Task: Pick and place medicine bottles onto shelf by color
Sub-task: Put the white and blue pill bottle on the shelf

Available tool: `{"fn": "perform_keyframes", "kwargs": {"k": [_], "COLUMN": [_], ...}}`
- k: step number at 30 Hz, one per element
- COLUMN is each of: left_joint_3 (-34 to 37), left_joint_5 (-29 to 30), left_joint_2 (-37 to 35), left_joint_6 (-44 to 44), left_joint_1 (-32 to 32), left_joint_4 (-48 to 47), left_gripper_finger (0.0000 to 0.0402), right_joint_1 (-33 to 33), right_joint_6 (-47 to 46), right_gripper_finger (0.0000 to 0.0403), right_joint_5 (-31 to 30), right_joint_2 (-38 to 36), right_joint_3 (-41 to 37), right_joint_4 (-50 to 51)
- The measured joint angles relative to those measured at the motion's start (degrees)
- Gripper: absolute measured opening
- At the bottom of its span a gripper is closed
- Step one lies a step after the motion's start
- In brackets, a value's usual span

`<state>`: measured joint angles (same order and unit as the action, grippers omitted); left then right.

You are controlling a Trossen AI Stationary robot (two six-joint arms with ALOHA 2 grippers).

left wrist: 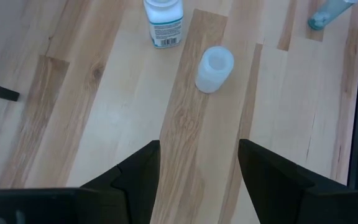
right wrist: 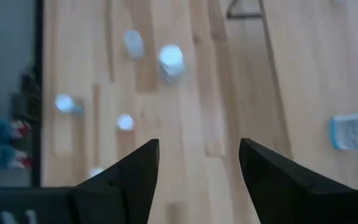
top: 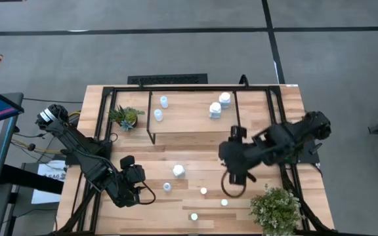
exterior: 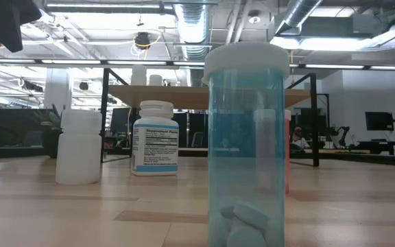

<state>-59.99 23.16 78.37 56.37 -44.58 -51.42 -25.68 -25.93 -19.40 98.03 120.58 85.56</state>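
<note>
The shelf (top: 195,121) stands at the table's far middle with two small bottles (top: 161,109) on its left part and two white bottles (top: 220,105) on its right part. On the table in front stand a white labelled bottle (top: 178,171) and several small bottles (top: 203,191). My left gripper (top: 143,176) is open and empty, left of the white bottle, a small whitish bottle (left wrist: 214,68) ahead of its fingers. My right gripper (top: 236,176) is open and empty, above the table right of the bottles. The low view shows a blue bottle (exterior: 245,144) close up.
A small potted plant (top: 125,117) stands left of the shelf. A bigger plant (top: 277,206) stands at the near right, close to my right arm. A black frame (top: 104,131) runs along the table's sides. Bare planks lie between the shelf and the loose bottles.
</note>
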Motion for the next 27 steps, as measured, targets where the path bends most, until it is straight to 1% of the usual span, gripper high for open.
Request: {"fn": "perform_keyframes", "kwargs": {"k": [5, 8, 10, 14, 21, 23, 27], "left_joint_3": [0.0, 0.0, 0.0, 0.0, 0.0, 0.0, 0.0], "left_joint_5": [0.0, 0.0, 0.0, -0.1, -0.9, -0.9, -0.9], "left_joint_2": [0.0, 0.0, 0.0, 0.0, 0.0, 0.0, 0.0], "left_joint_6": [-0.1, -0.2, -0.2, -0.2, -0.6, -0.6, -0.6], "left_joint_1": [0.0, 0.0, 0.0, 0.0, 0.0, 0.0, 0.0], "left_joint_4": [0.1, 0.2, 0.3, 0.5, 1.2, 1.2, 1.3], "left_gripper_finger": [0.0201, 0.0201, 0.0201, 0.0201, 0.0201, 0.0201, 0.0201], "right_joint_1": [-2.2, -1.9, -1.3, 1.1, 6.8, 8.3, 9.5], "right_joint_6": [-1.7, 2.0, 5.1, 7.9, 7.4, 8.5, 13.6], "right_gripper_finger": [0.0244, 0.0244, 0.0244, 0.0246, 0.0263, 0.0268, 0.0271], "right_joint_5": [-0.5, -0.3, 1.3, 6.2, 14.1, 15.1, 15.2], "right_joint_2": [3.3, 6.5, 9.0, 13.3, 19.1, 20.5, 22.5], "right_joint_3": [0.0, 0.1, 0.1, 0.1, 0.1, 0.1, 0.2], "right_joint_4": [-10.1, -17.5, -20.6, -23.0, -23.6, -24.6, -26.2]}}
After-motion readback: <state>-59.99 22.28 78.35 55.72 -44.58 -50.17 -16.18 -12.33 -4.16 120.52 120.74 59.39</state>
